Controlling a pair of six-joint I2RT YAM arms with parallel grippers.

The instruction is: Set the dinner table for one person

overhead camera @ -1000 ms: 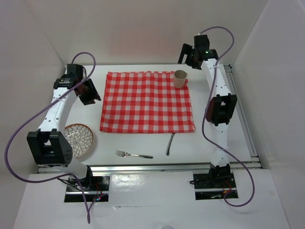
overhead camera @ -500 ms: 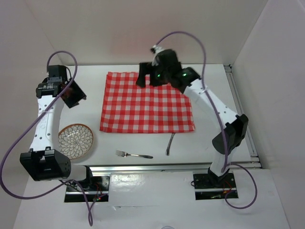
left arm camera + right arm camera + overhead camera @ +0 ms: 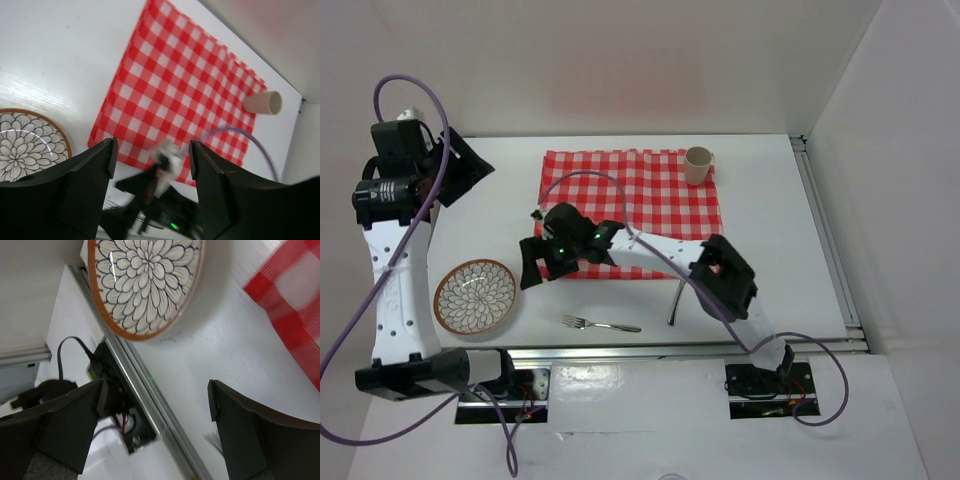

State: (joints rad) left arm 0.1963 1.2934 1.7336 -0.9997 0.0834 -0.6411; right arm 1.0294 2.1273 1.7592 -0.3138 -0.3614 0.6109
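**CAMERA SET-UP: THREE VIEWS**

Top external: fixed above and behind my bases, facing down from afar, covers the whole dinner table (image 3: 775, 270).
Left wrist: high, looks down past my left fingers (image 3: 85, 190).
Right wrist: low and close, looks past my right fingers (image 3: 60, 425).
Shared by all: patterned plate (image 3: 475, 297), checked cloth (image 3: 650, 200).
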